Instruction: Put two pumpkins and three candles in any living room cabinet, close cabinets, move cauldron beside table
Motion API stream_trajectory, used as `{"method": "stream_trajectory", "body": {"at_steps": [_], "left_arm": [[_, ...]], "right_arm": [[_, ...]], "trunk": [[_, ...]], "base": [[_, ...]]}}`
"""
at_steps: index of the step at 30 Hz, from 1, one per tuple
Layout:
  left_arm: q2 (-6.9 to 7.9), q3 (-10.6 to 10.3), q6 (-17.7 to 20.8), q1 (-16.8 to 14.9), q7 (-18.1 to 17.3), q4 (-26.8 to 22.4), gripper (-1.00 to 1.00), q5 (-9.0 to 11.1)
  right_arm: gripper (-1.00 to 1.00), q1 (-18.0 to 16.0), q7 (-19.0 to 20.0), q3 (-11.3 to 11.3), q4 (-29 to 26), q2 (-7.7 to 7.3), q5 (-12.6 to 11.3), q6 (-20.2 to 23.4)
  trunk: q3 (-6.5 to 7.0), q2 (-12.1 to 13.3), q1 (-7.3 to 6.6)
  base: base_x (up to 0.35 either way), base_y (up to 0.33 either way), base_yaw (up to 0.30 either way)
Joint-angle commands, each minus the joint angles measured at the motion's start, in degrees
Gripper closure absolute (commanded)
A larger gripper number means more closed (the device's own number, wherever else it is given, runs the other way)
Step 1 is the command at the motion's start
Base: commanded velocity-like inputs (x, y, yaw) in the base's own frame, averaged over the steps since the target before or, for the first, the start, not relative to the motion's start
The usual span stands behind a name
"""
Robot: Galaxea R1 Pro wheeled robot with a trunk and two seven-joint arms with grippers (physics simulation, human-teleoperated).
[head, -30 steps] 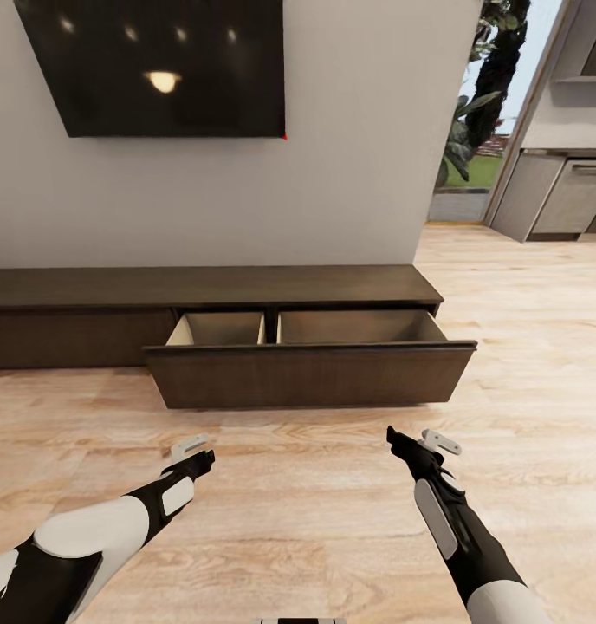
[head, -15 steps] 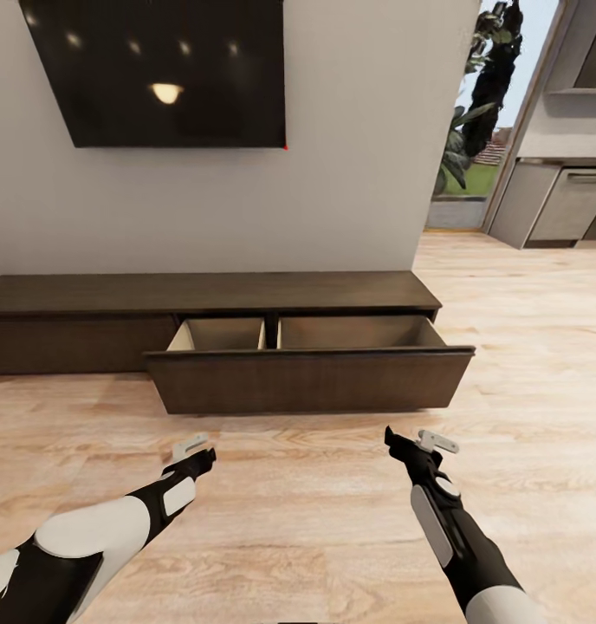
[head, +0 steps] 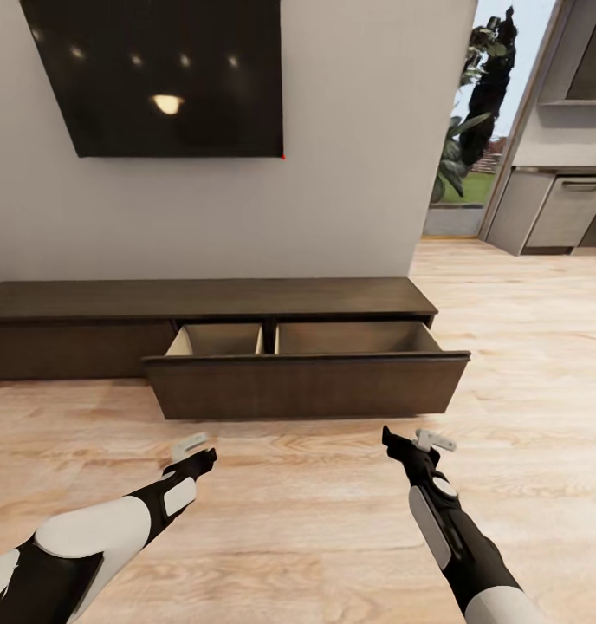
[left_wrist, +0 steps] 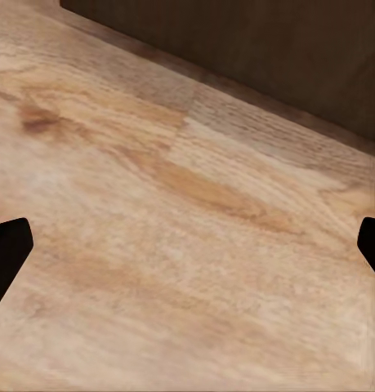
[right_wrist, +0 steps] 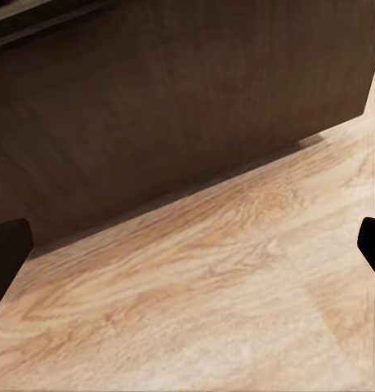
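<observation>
The cabinet (head: 203,299) is a long, low dark-brown unit against the wall ahead. Its wide right drawer (head: 307,386) stands pulled out, and the parts of its two pale tan compartments that show hold nothing. My left gripper (head: 198,451) and right gripper (head: 412,438) hover open and empty over the wood floor, a short way in front of the drawer. The left wrist view has the left gripper (left_wrist: 187,249) spread wide above the floorboards. In the right wrist view the right gripper (right_wrist: 187,249) faces the dark drawer front (right_wrist: 179,106). Pumpkins, candles, cauldron and table are out of view.
A dark TV (head: 159,78) hangs on the grey wall above the cabinet. At the right, past the wall's end, an opening leads to a plant (head: 471,130) and grey kitchen units (head: 558,208). Wood floor (head: 298,529) spreads around both arms.
The whole picture has shifted: the camera has drawn back and tilted a little, so the cabinet looks slightly lower and smaller. Both arms keep their pose and both grippers stay open.
</observation>
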Motion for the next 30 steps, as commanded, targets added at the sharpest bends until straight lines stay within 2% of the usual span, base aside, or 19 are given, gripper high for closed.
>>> {"method": "stream_trajectory", "body": {"at_steps": [1, 7, 15, 17, 21, 30], "left_arm": [[0.08, -0.48, -0.4, -0.08, 0.47, -0.31, -1.0, 0.28], [0.15, -0.48, -0.49, -0.08, 0.45, -0.32, -1.0, 0.28], [0.07, -0.48, -0.35, -0.08, 0.45, -0.32, -1.0, 0.28], [0.07, -0.48, -0.34, -0.08, 0.45, -0.32, -1.0, 0.28], [0.07, -0.48, -0.33, -0.08, 0.45, -0.32, -1.0, 0.28], [0.07, -0.48, -0.33, -0.08, 0.45, -0.32, -1.0, 0.28]], "right_arm": [[-1.0, -0.02, -0.37, 0.14, -0.09, 0.03, 0.01, 0.23], [-1.0, 0.02, -0.53, 1.55, 0.36, 0.93, 6.43, 0.15], [-1.0, 0.02, -0.33, 2.32, 0.61, 1.6, 7.9, 0.06], [-1.0, 0.0, -0.33, 3.22, 0.61, 1.61, 8.01, 0.06], [-1.0, 0.02, -0.64, 7.01, 0.63, 1.62, 8.76, 0.01], [-1.0, 0.03, -0.69, 8.26, 0.72, 1.62, 8.98, 0.04]], "trunk": [[0.04, -0.02, -0.01], [0.59, -0.02, -0.01], [1.32, -0.02, -0.01], [1.5, -0.02, -0.01], [1.83, -0.02, -0.01], [2.56, -0.02, -0.01]], "base": [[0.0, -0.249, 0.0], [0.0, -0.312, 0.005], [0.0, -0.273, 0.071], [0.0, -0.068, 0.119], [0.0, -0.022, 0.148], [0.0, -0.003, 0.158]]}}
